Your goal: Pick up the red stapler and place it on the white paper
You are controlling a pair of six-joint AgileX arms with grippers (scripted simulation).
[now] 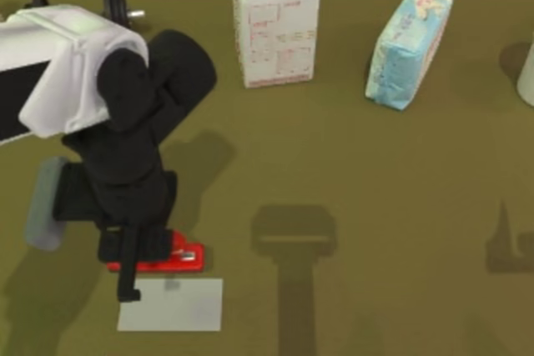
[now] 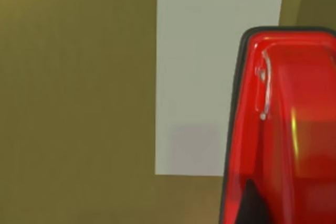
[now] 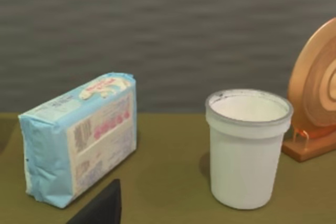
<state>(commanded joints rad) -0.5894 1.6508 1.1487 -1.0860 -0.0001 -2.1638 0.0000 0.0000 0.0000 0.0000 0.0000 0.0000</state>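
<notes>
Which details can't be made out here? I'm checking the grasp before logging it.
- Top view: the left pincer covers most of the red stapler.
- Left wrist view: the picture's edge cuts off the stapler, hiding part of it.
- Right pincer: all but its tip outside every view.

I am looking at an olive-green table (image 1: 350, 164). Lying flat near its front left is the white paper (image 1: 171, 305). A tall white carton (image 1: 275, 22) is standing at the back, a pale blue packet (image 1: 409, 43) right of it, and a white tub (image 3: 247, 148) and copper disc stand (image 3: 315, 98) farther right.
</notes>
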